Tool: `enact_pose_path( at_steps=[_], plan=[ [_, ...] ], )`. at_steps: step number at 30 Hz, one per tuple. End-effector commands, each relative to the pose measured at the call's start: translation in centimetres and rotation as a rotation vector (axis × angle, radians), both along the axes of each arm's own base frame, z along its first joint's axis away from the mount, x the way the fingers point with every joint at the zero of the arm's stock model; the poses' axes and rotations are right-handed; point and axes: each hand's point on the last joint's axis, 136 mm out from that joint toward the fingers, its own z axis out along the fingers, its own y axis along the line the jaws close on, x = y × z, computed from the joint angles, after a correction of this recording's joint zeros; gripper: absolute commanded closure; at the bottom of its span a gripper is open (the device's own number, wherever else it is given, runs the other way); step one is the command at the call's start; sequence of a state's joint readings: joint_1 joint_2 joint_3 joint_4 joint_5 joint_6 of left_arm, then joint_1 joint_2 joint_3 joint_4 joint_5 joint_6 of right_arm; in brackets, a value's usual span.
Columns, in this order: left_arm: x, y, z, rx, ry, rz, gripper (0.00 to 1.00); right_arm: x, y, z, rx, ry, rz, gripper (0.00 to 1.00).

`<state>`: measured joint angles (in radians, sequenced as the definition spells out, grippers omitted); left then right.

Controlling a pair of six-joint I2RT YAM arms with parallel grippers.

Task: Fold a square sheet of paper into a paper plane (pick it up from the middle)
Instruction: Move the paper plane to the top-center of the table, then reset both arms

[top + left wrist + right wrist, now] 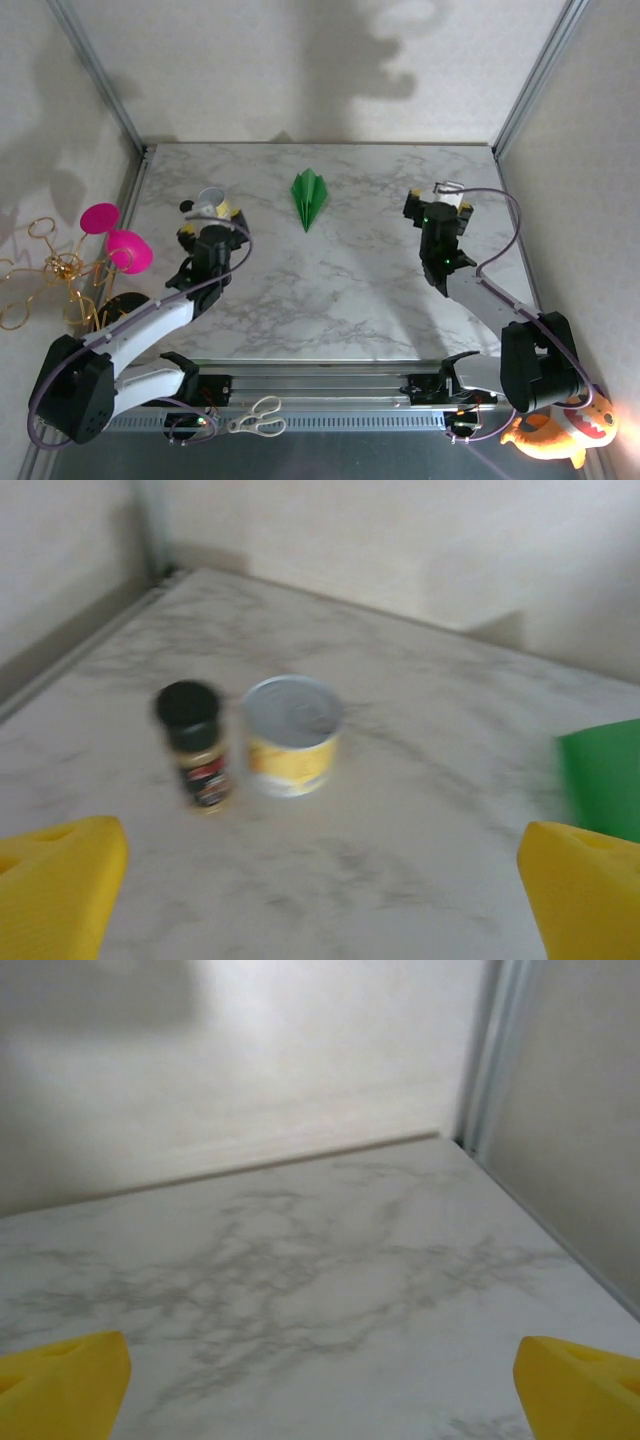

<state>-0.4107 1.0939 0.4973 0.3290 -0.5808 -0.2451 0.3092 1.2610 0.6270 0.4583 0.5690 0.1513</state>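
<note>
The left claw (320,898) and right claw (320,1380) both gape wide, empty. The paper plane (309,198) lies flat on the marble table (350,290) toward twelve o'clock, between the arms, nose pointing to six o'clock.

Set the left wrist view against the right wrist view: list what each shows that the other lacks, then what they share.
Left wrist view: a dark-capped spice jar beside a yellow-labelled can, both upright, and a blurred edge of the green paper plane at the right. Right wrist view: the table's far corner with a metal post. Shared: the marble table, and yellow fingers spread wide, with the left tool and right tool both open and holding nothing.
</note>
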Motion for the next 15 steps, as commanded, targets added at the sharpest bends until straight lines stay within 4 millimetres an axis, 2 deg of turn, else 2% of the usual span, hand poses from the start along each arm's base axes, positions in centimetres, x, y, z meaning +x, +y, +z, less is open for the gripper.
enact_pose_path(
  at_steps=[1,5,8,15],
  plan=[
    [-1.1,3.2,1.6,0.046,-0.127,0.104,0.0,-0.8,-2.0,-0.3,-0.028,-0.064,-0.064,0.01],
    [-2.1,5.6,-0.9,0.086,-0.121,0.146,0.0,-1.2,-3.5,-3.6,-0.07,-0.011,-0.081,0.01],
    [-2.6,5.8,-1.8,0.102,-0.162,0.1,0.0,-1.1,-3.4,-5.2,-0.081,-0.004,-0.042,0.01],
    [-2.2,5.1,-2.1,0.078,-0.254,-0.058,0.01,-0.9,-2.4,-6.1,-0.125,-0.045,0.073,0.01]
  ],
)
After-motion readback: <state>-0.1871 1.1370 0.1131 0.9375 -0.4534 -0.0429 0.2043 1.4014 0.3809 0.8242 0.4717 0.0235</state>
